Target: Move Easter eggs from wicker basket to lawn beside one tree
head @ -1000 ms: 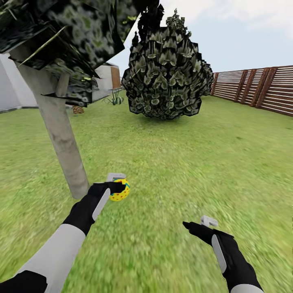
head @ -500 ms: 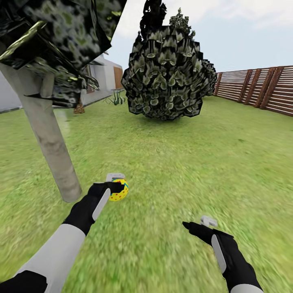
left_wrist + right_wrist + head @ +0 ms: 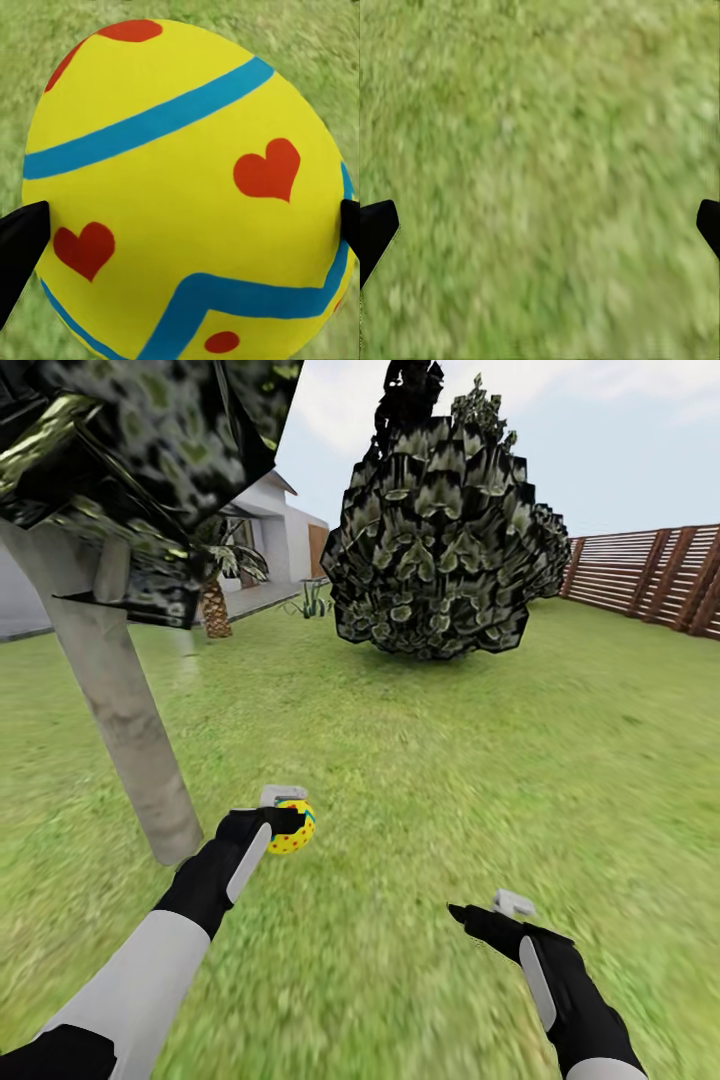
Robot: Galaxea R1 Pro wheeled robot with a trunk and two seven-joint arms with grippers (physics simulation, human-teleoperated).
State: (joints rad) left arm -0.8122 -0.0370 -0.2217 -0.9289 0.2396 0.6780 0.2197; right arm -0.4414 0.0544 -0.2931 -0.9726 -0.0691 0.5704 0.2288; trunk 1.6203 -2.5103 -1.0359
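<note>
The left pincer (image 3: 288, 822) is clamped on a yellow egg (image 3: 294, 827), held above the lawn (image 3: 420, 760) just beside the base of a pale grey tree trunk (image 3: 125, 710). In the left wrist view the egg (image 3: 187, 187) sits squarely between the two black fingertips (image 3: 19, 240), touching both sides; it carries blue bands, a blue zigzag, red hearts and red dots, with grass behind it. The right pincer (image 3: 490, 910) hangs over bare grass well apart from the egg, its fingers (image 3: 375, 229) spread wide with nothing between them. Farther back stand a big dark leafy tree (image 3: 440, 540), a small palm (image 3: 215, 600) by a white house (image 3: 280, 530), and a brown slat fence (image 3: 650, 575) along the far right edge of the lawn
</note>
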